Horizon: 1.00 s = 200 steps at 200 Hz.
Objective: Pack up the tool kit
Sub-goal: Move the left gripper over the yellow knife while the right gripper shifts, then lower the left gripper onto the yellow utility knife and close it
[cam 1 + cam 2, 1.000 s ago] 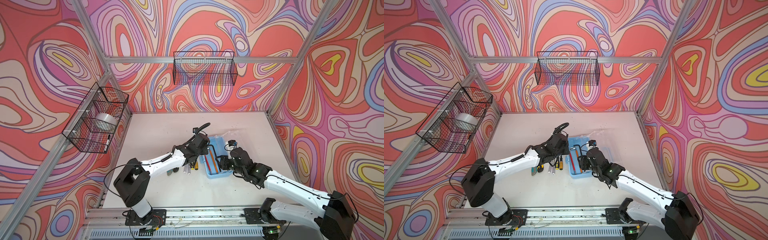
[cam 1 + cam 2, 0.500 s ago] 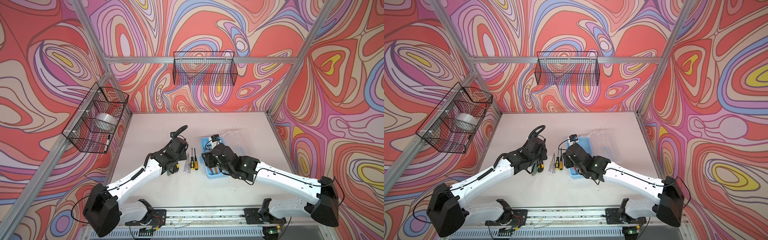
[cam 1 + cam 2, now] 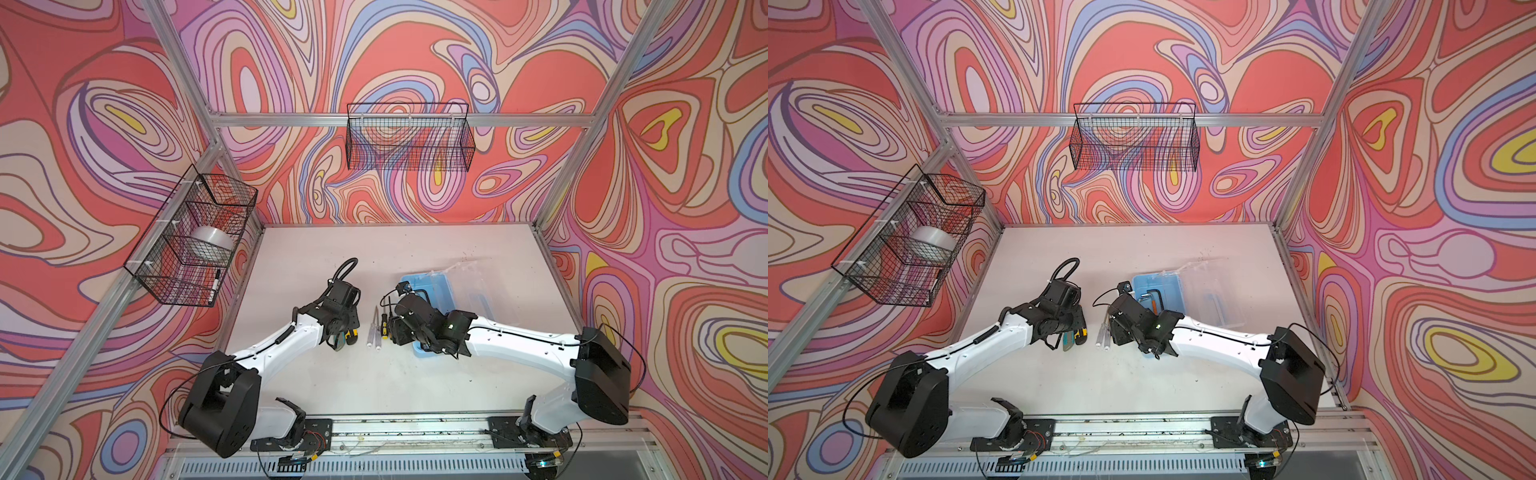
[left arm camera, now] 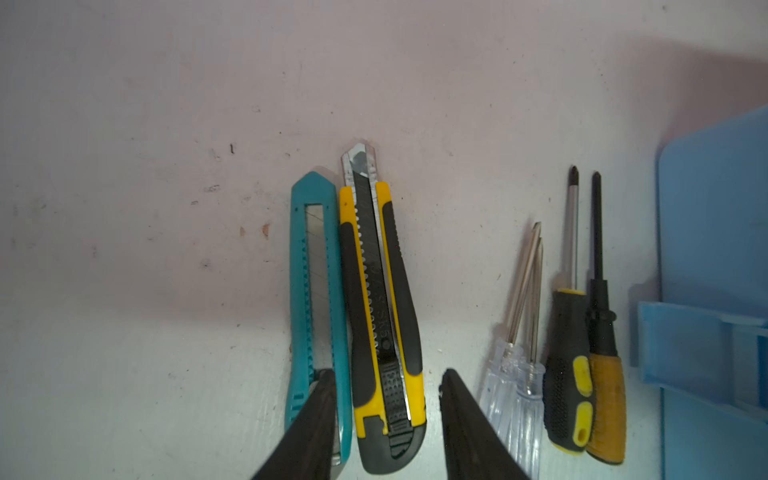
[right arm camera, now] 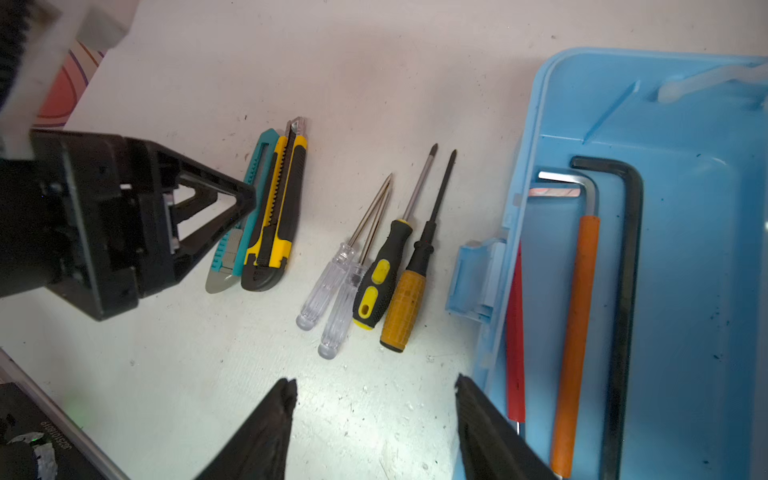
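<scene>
The white desk point(image 3: 395, 249) carried everything. The tool kit point(image 3: 432, 286), a light-blue box, lay on it directly beside the right tool point(image 5: 374, 379). Its clear lid point(image 3: 478, 286) was folded open on the side away from both tools.

The right tool hung above bare desk with its fingers wide apart and nothing between them. 1 finger point(image 5: 490, 436) reached over the near edge of the box. The left tool point(image 4: 386, 374) was low over the 2 knives and its fingers were moderately apart, not gripping. The handle end of the yellow knife point(image 4: 382, 311) lay between them, with a gap to 1 finger. The other finger point(image 4: 320, 415) stood over the teal knife point(image 4: 318, 270), which lay against the yellow one.

Between the 2 tools, 4 screwdrivers lay in a row on the desk, ahead of the right tool's fingers. There were 2 clear-handled screwdrivers point(image 4: 515, 374) touching each other, then the black-and-yellow screwdriver point(image 4: 567, 374), then the orange-handled screwdriver point(image 4: 604, 395) nearest the box.

Inside the box, past the right tool's finger, lay the long black hex key point(image 5: 627, 291), the orange stick point(image 5: 577, 332) and the red stick point(image 5: 515, 332) along the wall. A silver hex key point(image 5: 582, 183) showed only its bent end, at the far end of the orange stick.
</scene>
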Motion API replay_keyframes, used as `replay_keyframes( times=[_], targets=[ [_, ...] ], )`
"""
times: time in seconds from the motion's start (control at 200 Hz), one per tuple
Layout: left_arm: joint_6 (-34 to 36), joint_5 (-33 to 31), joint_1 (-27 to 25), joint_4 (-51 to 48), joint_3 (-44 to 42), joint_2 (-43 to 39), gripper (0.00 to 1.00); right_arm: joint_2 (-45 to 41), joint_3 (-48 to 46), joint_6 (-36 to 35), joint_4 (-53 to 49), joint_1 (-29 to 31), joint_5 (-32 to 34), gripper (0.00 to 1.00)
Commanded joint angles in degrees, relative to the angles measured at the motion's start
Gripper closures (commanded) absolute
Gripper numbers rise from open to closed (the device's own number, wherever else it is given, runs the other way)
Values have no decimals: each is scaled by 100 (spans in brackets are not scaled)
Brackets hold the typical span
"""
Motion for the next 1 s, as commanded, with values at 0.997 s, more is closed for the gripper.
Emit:
replay_keyframes(
  times=[0.997],
  targets=[
    [-261, -16, 30, 436, -35, 726, 57, 193, -192, 72, 427, 10, -89, 34]
  ],
)
